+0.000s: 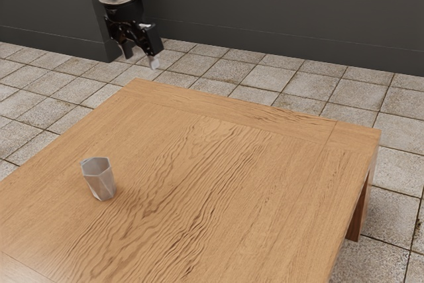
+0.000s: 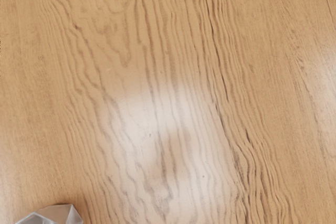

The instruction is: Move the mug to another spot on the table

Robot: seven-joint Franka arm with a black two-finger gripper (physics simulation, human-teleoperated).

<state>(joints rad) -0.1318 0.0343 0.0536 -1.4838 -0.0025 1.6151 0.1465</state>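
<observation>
Presently, the task stands at its opening step: the approach, with no grasp made. The claw (image 1: 140,52) hangs high above the far edge of the tabletop (image 1: 232,183), toward the exterior view's upper left, its two black fingers spread apart and holding nothing. The mug (image 1: 99,178), a grey faceted vessel, stands upright near the tabletop's edge at the exterior view's left, well apart from the claw. No handle can be made out. In the wrist view a corner of the mug (image 2: 50,214) shows beside a broad stretch of wood grain, which suggests the hand is not centred over it. Judgement: nothing of the move is accomplished. The next move calls for carrying the claw across until it is over the mug, fingers wide enough to straddle its wall, then lowering before closing. Risk noted: the walls appear to narrow toward the base, so an off-centre pinch could slip or tip the mug. Bare wood toward the exterior view's right would serve for the new spot.
</observation>
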